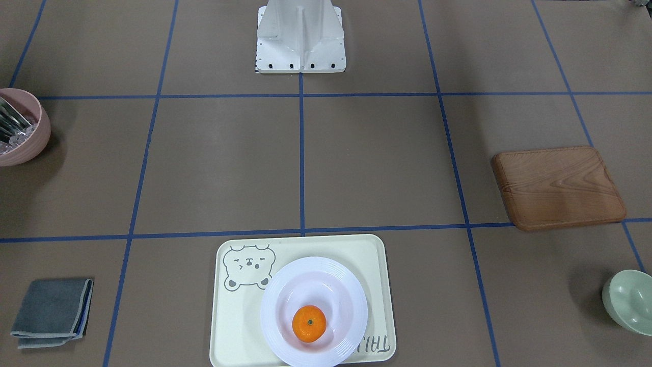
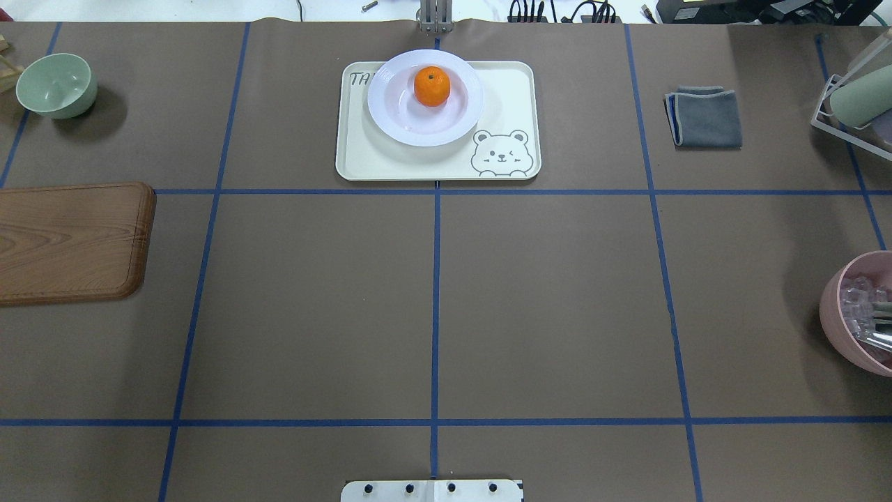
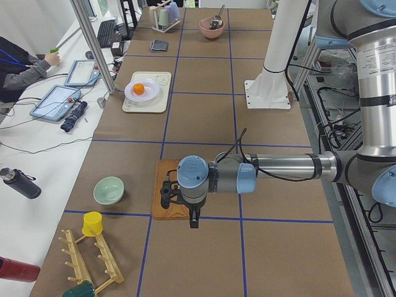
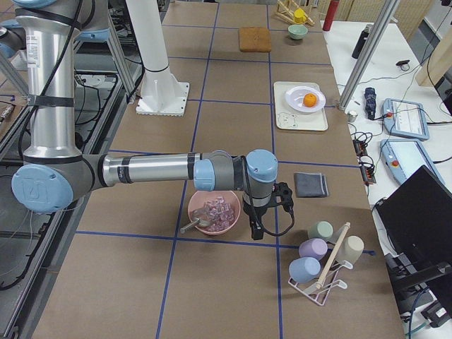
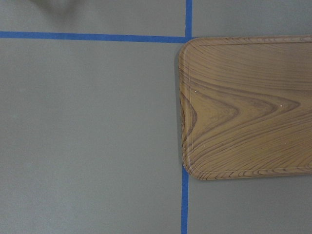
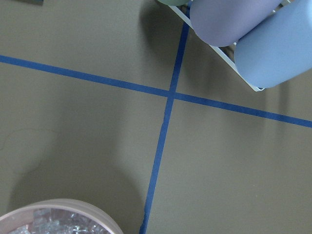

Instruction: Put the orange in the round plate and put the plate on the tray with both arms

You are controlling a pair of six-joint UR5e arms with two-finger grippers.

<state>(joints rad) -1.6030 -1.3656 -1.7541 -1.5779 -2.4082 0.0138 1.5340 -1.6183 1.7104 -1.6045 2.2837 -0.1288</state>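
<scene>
The orange [image 1: 309,323] [image 2: 432,86] lies inside the white round plate [image 1: 351,300] [image 2: 390,118]. The plate rests on the cream bear tray [image 1: 367,255] [image 2: 509,90], over its lettered end. Neither arm shows in the front or overhead view. In the exterior left view my left gripper [image 3: 193,219] hangs over the wooden board's edge, far from the tray. In the exterior right view my right gripper [image 4: 253,227] hangs beside the pink bowl, also far from the tray [image 4: 282,120]. I cannot tell whether either gripper is open or shut. The wrist views show no fingers.
A wooden board [image 2: 70,240] [image 5: 248,107] and a pale green bowl [image 2: 57,84] lie on my left. A pink bowl [image 2: 833,307] of ice, a folded grey cloth [image 2: 705,117] and a cup rack [image 4: 321,258] lie on my right. The white base [image 1: 300,41] stands mid-table. A person [image 3: 21,68] sits beyond the table edge.
</scene>
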